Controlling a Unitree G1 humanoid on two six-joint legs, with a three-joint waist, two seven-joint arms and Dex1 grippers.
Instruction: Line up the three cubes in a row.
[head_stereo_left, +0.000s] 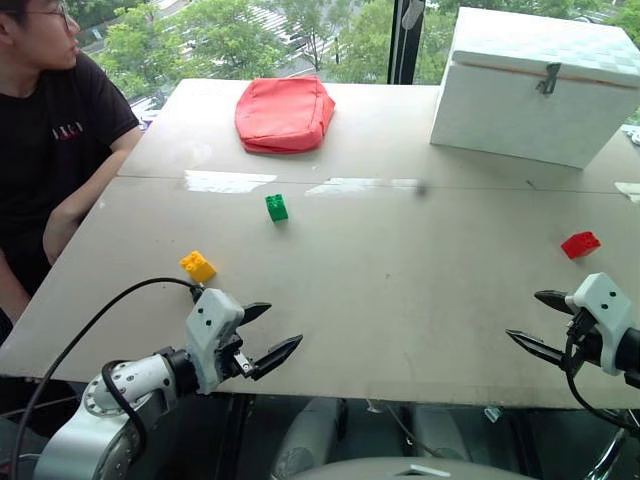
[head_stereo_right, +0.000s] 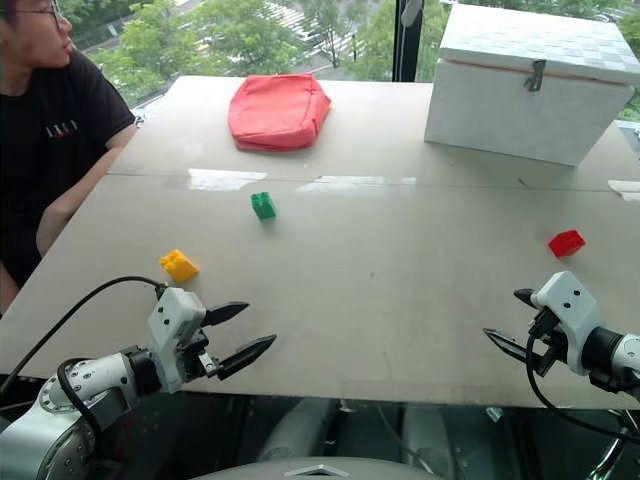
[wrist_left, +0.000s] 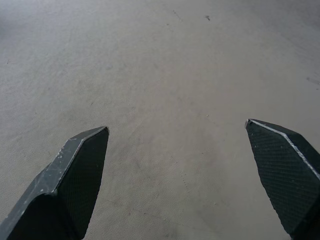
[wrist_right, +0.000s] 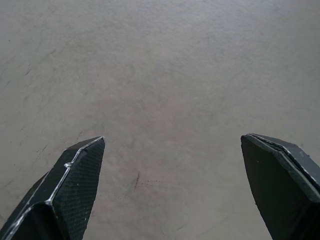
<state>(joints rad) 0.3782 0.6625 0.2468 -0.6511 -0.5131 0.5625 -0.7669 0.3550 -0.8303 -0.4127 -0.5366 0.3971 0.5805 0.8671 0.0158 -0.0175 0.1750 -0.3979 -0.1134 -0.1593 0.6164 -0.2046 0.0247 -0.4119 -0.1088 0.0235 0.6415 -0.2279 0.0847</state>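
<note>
Nearest, at the table's (head_stereo_left: 400, 330) front edge, the left gripper (head_stereo_left: 272, 333) hovers with its fingers spread wide, holding nothing. The yellow cube (head_stereo_left: 197, 266) lies just beyond it, slightly to its left; the green cube (head_stereo_left: 276, 207) sits farther back, near mid-table. A red pouch (head_stereo_left: 284, 113) and a closed white box (head_stereo_left: 535, 85) (contents hidden) stand at the rear. The red cube (head_stereo_left: 580, 244) lies just beyond the right gripper (head_stereo_left: 530, 322), which is equally wide and empty.

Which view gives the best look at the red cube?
The left eye view: the red cube lies unobstructed on the table at the right, ahead of the right gripper. The right eye view shows it equally clearly. Both wrist views look at bare tabletop.
</note>
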